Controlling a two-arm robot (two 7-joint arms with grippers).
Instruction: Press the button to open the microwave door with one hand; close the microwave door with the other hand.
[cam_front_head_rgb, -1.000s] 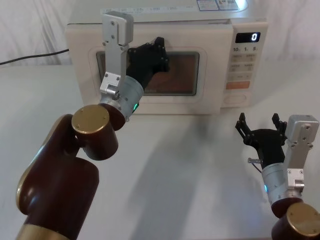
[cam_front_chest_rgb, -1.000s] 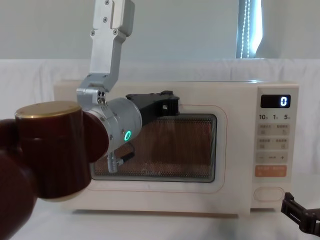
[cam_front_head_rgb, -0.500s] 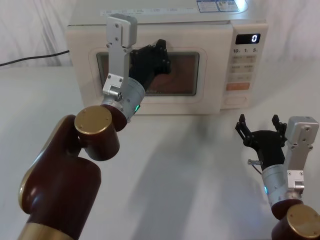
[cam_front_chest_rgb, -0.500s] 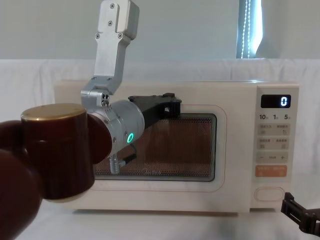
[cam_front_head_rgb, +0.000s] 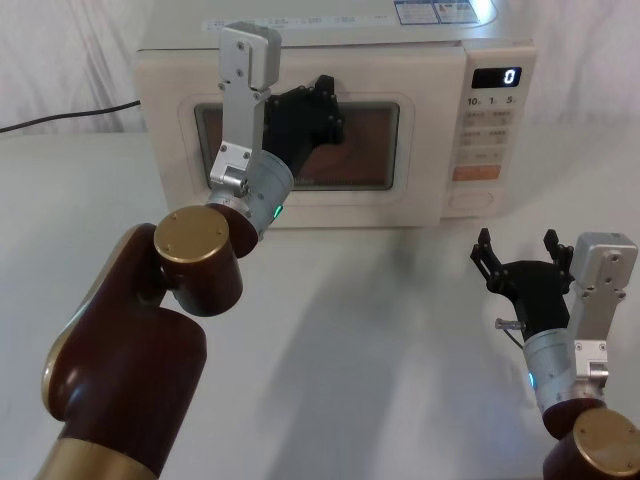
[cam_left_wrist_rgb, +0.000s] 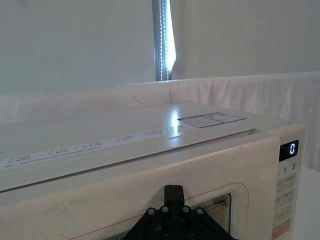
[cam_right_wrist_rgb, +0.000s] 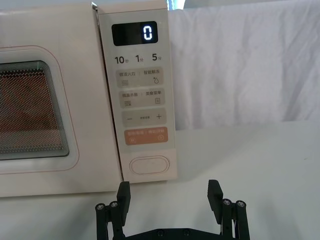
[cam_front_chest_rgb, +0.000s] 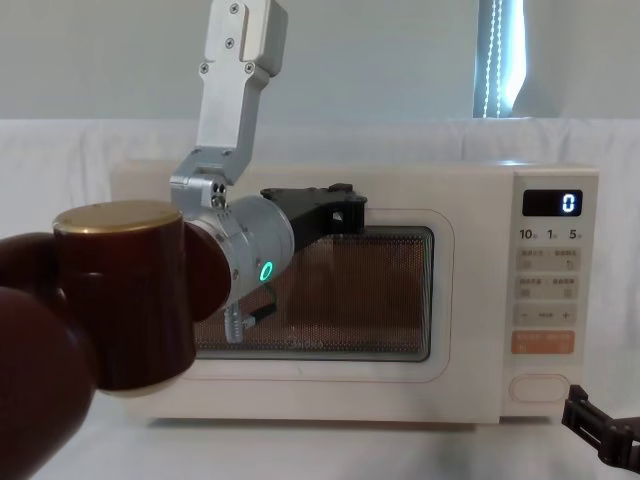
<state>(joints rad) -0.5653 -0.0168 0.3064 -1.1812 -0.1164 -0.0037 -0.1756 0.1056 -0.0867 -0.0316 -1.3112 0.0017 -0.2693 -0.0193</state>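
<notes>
Left end effector (cam_front_head_rgb: 318, 112) against slightly open microwave door (cam_front_head_rgb: 372, 205).

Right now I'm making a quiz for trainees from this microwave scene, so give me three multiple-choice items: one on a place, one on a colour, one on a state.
1. Where is the left gripper?
A. at the microwave door's window
B. on the table
C. on top of the microwave

2. What colour is the rectangular key above the button?
A. green
B. orange
C. black

3. How does the right gripper stand?
A. shut on the button
B. shut on a cable
C. open, in front of the button

Answers:
1. A: the head view shows it up against the upper part of the door window.
2. B: the right wrist view shows an orange key just above the blank pill-shaped button.
3. C: its fingers stand spread apart, short of the control panel, holding nothing.
</notes>
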